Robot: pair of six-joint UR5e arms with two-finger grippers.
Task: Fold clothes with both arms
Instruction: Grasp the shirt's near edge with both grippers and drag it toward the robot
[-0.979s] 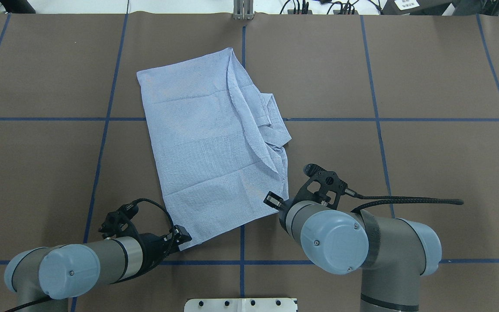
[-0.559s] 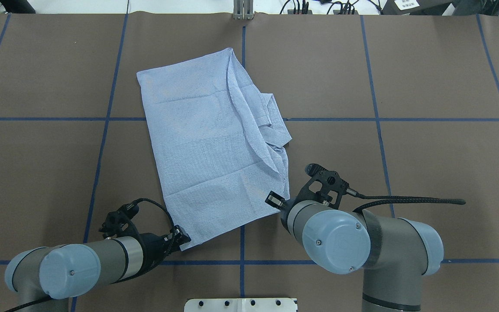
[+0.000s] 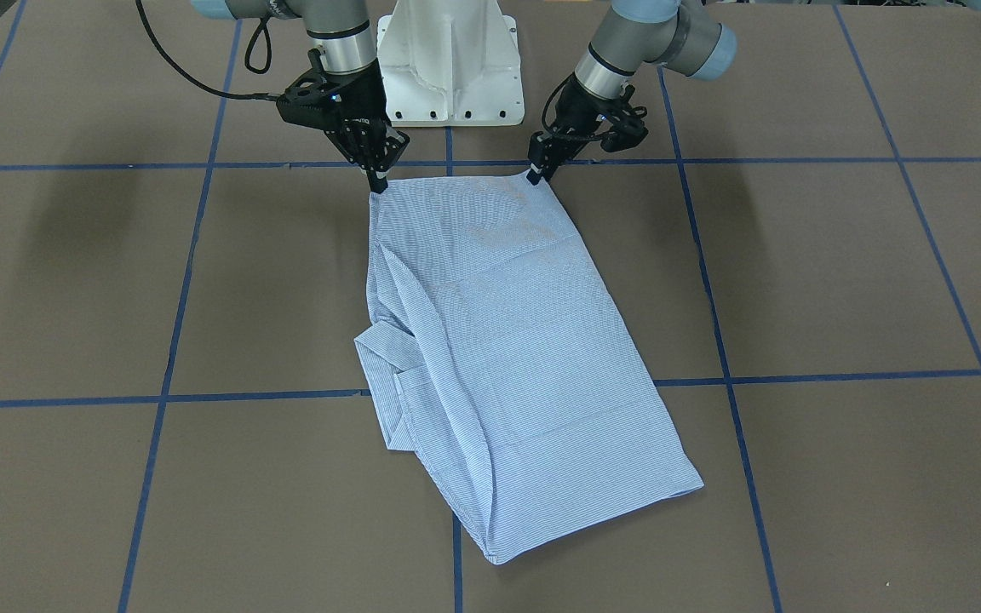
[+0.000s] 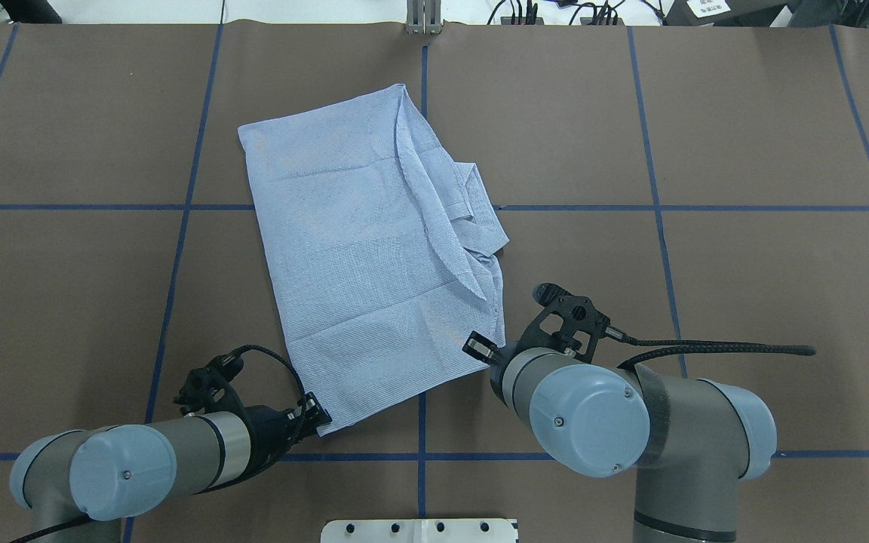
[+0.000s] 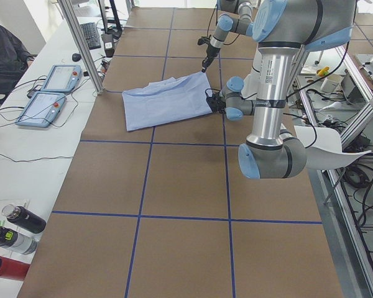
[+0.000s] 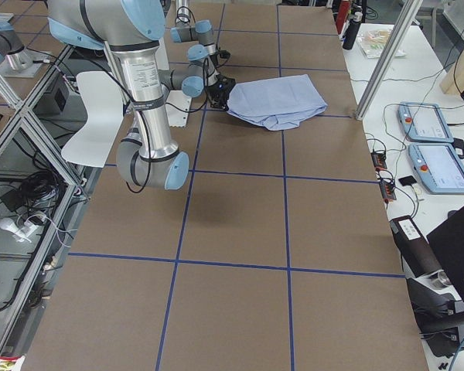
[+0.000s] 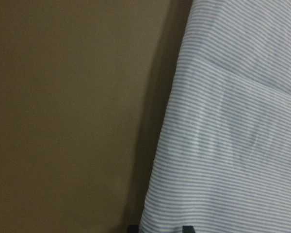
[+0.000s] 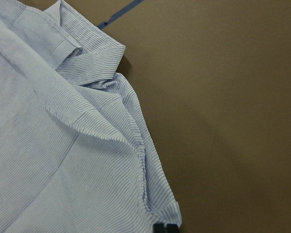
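Brown paper-covered table (image 4: 744, 302), ruled into squares by blue tape lines (image 4: 653, 207), bearing one light blue-and-white finely striped shirt (image 4: 344, 249). The shirt is folded to a rough oblong and lies flat near the middle, askew to the grid, with a bunched, layered edge (image 4: 468, 226) along the robot's right side. The black two-finger left gripper (image 4: 315, 415) sits low on the near-left corner; its pad tips show at the bottom of the wrist view with striped cloth between them, still closing around the hem. The right gripper (image 4: 480, 348) has its fingertips drawn close together on the near-right corner, clamped on cloth. Judged step: gripping the near hem. Likely faults: the right pinch may hold only the top layer of the bunched edge, so the lower layers would drop and the fold open. Unequal lift or travel of the two arms would worsen the skew, and a shallow hold at either corner could slip under the cloth's weight. Relative to the grippers, the shirt stretches forward and away, its near hem spanning the gap between them and its far edge well apart from both. The white pedestal base (image 3: 448, 60) stands behind the grippers.
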